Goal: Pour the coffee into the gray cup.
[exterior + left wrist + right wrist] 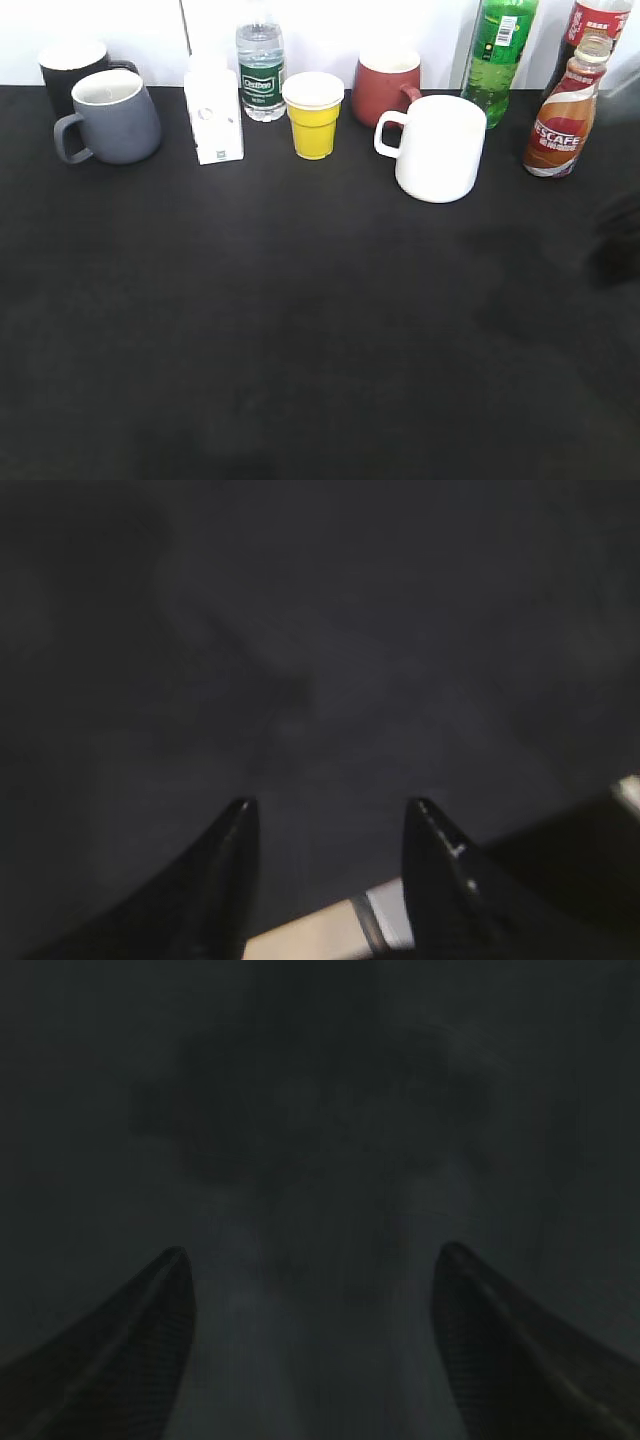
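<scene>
The coffee bottle, small and curvy with a Nescafe label, stands upright at the back right of the black table. The gray cup stands at the back left, handle to the left. A gripper shows, blurred, at the right edge of the exterior view. In the left wrist view my left gripper is open and empty above bare black cloth. In the right wrist view my right gripper is open and empty over dark cloth. Neither wrist view shows the bottle or the cup.
Along the back stand a black mug, a white box, a water bottle, a yellow cup, a red mug, a large white mug, a green bottle and a cola bottle. The table edge shows below the left fingers.
</scene>
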You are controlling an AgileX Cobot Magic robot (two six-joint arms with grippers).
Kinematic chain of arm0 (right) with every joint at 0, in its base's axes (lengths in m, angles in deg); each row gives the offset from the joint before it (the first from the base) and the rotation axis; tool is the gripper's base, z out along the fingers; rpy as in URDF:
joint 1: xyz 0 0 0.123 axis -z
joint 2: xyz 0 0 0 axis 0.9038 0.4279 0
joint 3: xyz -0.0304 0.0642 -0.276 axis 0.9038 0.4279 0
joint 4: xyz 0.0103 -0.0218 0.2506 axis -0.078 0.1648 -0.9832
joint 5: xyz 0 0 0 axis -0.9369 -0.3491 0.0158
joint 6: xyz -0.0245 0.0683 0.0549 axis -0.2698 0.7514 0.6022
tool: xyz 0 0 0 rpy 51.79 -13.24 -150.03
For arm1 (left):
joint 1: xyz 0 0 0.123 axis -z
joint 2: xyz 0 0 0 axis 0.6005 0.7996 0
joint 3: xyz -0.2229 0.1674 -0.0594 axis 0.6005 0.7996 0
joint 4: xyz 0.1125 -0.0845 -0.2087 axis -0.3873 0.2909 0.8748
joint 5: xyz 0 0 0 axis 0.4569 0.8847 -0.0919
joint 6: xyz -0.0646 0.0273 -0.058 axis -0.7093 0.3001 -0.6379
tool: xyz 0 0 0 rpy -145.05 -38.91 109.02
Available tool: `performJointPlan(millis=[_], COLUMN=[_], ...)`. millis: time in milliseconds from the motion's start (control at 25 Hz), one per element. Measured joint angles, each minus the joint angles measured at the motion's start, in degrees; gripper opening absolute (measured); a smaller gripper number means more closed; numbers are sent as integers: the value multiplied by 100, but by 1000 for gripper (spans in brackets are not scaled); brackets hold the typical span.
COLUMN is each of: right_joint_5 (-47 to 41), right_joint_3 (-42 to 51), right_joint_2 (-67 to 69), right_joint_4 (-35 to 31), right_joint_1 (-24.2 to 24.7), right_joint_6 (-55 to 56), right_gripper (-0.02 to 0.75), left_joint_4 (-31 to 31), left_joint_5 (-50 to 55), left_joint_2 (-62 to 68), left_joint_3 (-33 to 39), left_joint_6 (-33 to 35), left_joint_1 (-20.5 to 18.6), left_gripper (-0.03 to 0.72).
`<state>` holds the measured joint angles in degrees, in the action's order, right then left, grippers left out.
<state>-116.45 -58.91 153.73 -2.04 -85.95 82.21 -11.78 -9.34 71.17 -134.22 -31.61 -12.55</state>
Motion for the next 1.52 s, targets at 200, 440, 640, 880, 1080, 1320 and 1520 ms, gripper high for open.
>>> performJointPlan(millis=[200, 440, 640, 880, 1080, 1320, 1520], right_joint_5=[-534, -928, -773, -755, -737, -721, -696], right_joint_3=[117, 1707, 2128, 2128, 2128, 2128, 2128], right_joint_2=[-3020, -5787, -6102, -6102, -6114, -6516, -7086], right_joint_4=[61, 422, 364, 359, 359, 351, 316], right_joint_1=[0, 0, -11, -18, -12, 1982, 2197], right_joint_6=[0, 0, 0, 0, 0, -5, -5], right_gripper=[557, 556, 556, 555, 555, 555, 554], left_joint_4=[-296, -386, -445, -452, -452, -440, -459], left_joint_5=[36, -100, -775, -847, -853, -859, -855], left_joint_2=[-2801, -4331, -4314, -4314, -4314, -4833, -5178], left_joint_3=[607, 1565, 1831, 1836, 1836, 1842, 1853], left_joint_6=[-63, -70, -70, -70, -64, -64, -64], left_joint_1=[0, 0, 0, 0, -6, -2047, -2605], left_gripper=[369, 456, 461, 414, 300, 235, 235])
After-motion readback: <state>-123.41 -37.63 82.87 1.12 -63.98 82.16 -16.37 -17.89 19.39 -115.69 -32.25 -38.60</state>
